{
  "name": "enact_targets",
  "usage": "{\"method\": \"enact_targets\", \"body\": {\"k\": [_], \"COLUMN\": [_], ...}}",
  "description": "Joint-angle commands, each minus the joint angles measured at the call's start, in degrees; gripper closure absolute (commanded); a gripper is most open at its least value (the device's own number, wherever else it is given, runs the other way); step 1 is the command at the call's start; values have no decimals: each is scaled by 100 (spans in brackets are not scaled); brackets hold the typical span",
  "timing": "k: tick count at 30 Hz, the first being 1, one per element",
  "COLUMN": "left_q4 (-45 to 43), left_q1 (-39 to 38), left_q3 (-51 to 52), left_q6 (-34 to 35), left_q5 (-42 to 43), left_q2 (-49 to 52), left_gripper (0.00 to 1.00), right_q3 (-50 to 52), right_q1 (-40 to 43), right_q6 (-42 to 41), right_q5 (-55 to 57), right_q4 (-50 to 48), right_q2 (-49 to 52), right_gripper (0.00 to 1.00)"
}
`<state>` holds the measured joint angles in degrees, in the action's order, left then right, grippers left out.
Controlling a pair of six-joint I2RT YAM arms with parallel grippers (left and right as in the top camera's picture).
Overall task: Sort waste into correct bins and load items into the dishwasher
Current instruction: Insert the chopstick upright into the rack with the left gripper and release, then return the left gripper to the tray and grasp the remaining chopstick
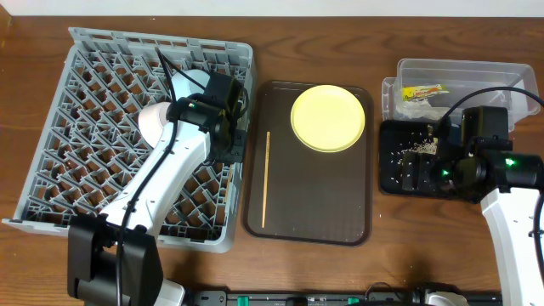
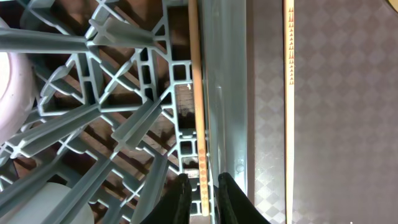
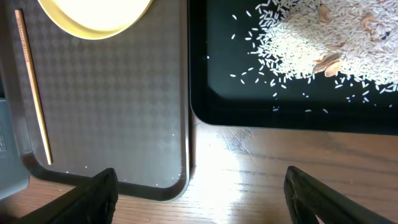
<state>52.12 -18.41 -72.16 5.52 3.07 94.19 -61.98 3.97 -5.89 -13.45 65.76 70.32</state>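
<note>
In grey lattice rack (image 2: 225, 93), left gripper (image 2: 203, 178) slack round wooden chopstick (image 2: 195, 81), right gripper (image 3: 200, 173) agape.

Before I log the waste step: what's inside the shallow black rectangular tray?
White rice-like grains and a few beige scraps lie scattered in the shallow black rectangular tray. In the overhead view, the right arm covers its right part.

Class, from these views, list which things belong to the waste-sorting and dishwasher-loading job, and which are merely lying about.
Job: grey lattice dish rack; round yellow-green plate; thin wooden chopsticks; clear plastic tub; shallow black tray; white food scraps; brown serving tray.
Lying about: nothing.
</note>
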Motion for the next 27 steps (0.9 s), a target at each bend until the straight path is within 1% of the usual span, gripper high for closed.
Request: {"method": "enact_targets", "body": {"k": [1,5,9,11,13,14,19,23,27], "left_q4": [13,-39,-203,-264,-321,-358,-374,-385,-407], "left_q1": [24,15,-109,-302,-540,-686,-1338,-1641,-1707], "left_q3": [-42,-96,-94,-94,-70,-52,-4,-4,-4], "left_q6": [-63,-57,-55,-28,9,142,1005,1427,1856], "left_q5": [31,136,1158,1338,1215,1060,90,-20,-120], "left_q2": [-79,-411,-708,-739,-715,-691,-345,105,702], "left_gripper": [77,72,69,69,67,64,59,58,56], "right_q3": [-85,-85,-85,-85,-85,-85,-85,-85,-85], "right_q1": [37,37,37,37,37,37,37,37,37], "right_q6": [-24,-24,-24,-26,-24,-26,-26,-26,-24], "right_q5": [-7,-7,-7,-7,-7,-7,-9,-7,-7], "right_q4": [9,7,-11,-24,-22,-20,-17,-4,31], "right_q2": [-48,-48,-48,-48,-46,-48,-46,-46,-46], "right_gripper": [17,17,17,17,17,17,16,17,17]}}
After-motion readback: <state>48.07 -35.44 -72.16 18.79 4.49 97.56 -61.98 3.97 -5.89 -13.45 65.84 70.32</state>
